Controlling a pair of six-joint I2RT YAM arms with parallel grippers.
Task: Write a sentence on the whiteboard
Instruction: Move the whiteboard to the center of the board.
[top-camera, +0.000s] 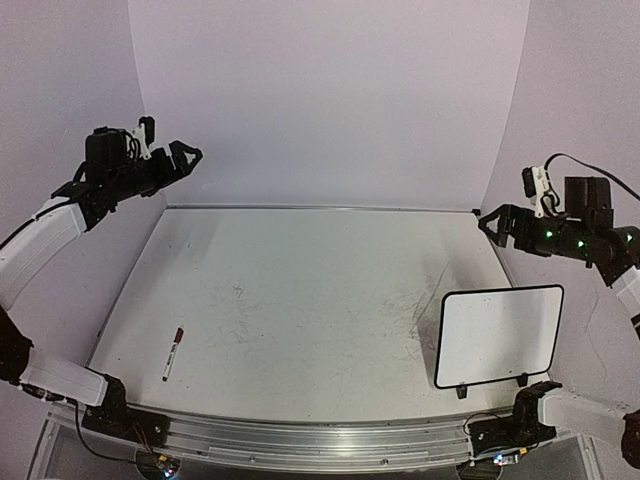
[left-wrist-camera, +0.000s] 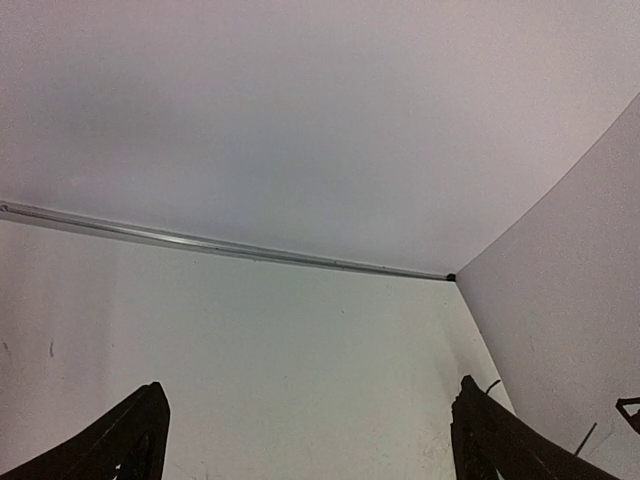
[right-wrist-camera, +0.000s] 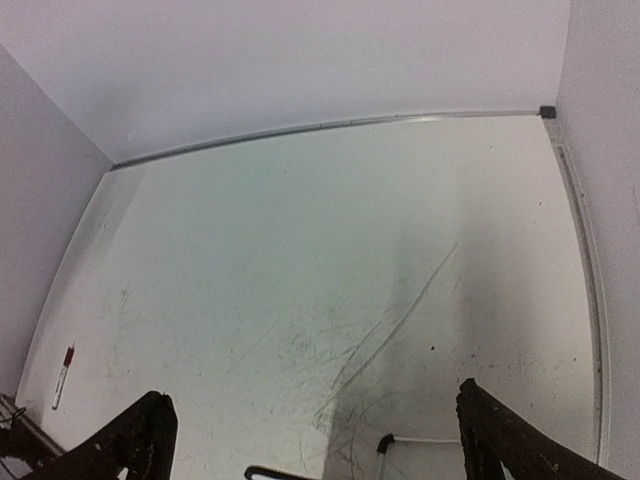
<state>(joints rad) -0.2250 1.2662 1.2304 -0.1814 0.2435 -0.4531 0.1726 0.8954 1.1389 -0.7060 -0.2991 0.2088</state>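
Top external: whiteboard (top-camera: 500, 335) plain white; marker (top-camera: 172, 353) label unreadable; left hand (top-camera: 190, 153), right hand (top-camera: 489, 227) spread.

Table (top-camera: 300, 270): spans the middle of the top view, with walls behind it and on both sides and the arm bases along its near edge.
Whiteboard (top-camera: 500, 335): on the table at the near right, its two feet toward the near edge, just behind the right arm's base; whether it lies flat or leans is hard to tell.
Marker (top-camera: 172, 353): on the table at the near left, lying roughly front to back, well apart from the whiteboard.
Left gripper (top-camera: 192, 155): raised above the far left corner of the table, well behind the marker.
Right gripper (top-camera: 487, 225): raised at the right edge, behind the whiteboard.
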